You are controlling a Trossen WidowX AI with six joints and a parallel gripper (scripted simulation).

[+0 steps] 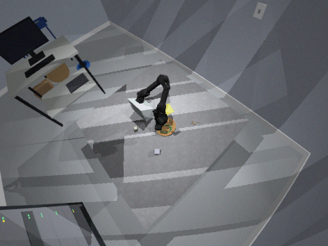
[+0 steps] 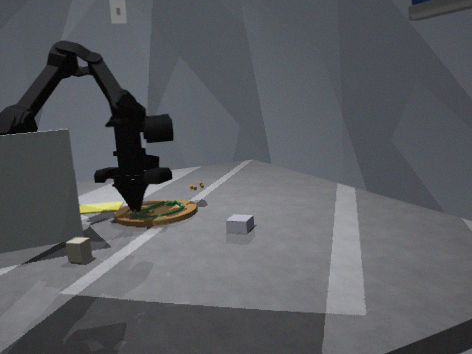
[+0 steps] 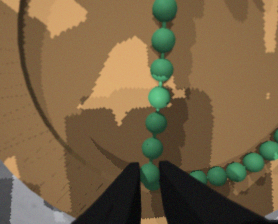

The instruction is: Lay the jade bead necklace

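The round wooden bead board (image 1: pixel 172 132) (image 2: pixel 156 222) (image 3: pixel 10 85) lies flat, with a dark curved groove line near its edge. The green jade bead necklace (image 2: pixel 172 204) (image 3: pixel 159 97) lies over the board. In the wrist view one strand runs nearly straight up, inside the groove line, and another curves off to the lower right along it; whether those beads sit in the groove I cannot tell. My gripper (image 1: pixel 158 127) (image 2: pixel 135 210) (image 3: pixel 148 170) points down low over the board's near-arm side and is shut on a bead where the two strands meet. The fingers hide the beads beside it.
A pale upright panel (image 1: pixel 140 104) (image 2: pixel 40 191) stands beside the arm. A yellow sheet (image 1: pixel 169 109) (image 2: pixel 100 207) lies behind the board. A beige cube (image 1: pixel 135 128) (image 2: pixel 79 251) and a pale lilac block (image 1: pixel 157 151) (image 2: pixel 240 224) stand apart from it. Small orange beads (image 2: pixel 201 185) lie beyond.
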